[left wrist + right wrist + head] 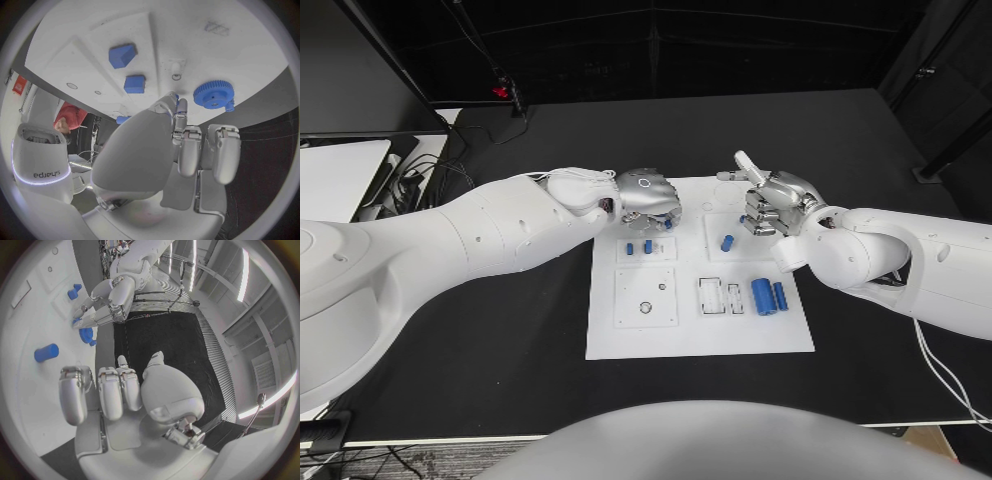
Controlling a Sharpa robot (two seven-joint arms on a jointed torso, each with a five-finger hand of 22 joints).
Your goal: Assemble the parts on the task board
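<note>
task board [697, 335] mid table [473, 370], parts [764, 296] on its right side

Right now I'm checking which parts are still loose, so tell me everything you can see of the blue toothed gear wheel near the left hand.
The blue toothed gear wheel looks like moulded plastic: a round disc with fine teeth round its rim, a raised hub and a dark centre hole. It lies flat on the white task board, near the board's edge. The silver left hand is beside it, fingertips close, but no contact is plain. In the right wrist view the gear sits just under that hand's fingers.
</note>
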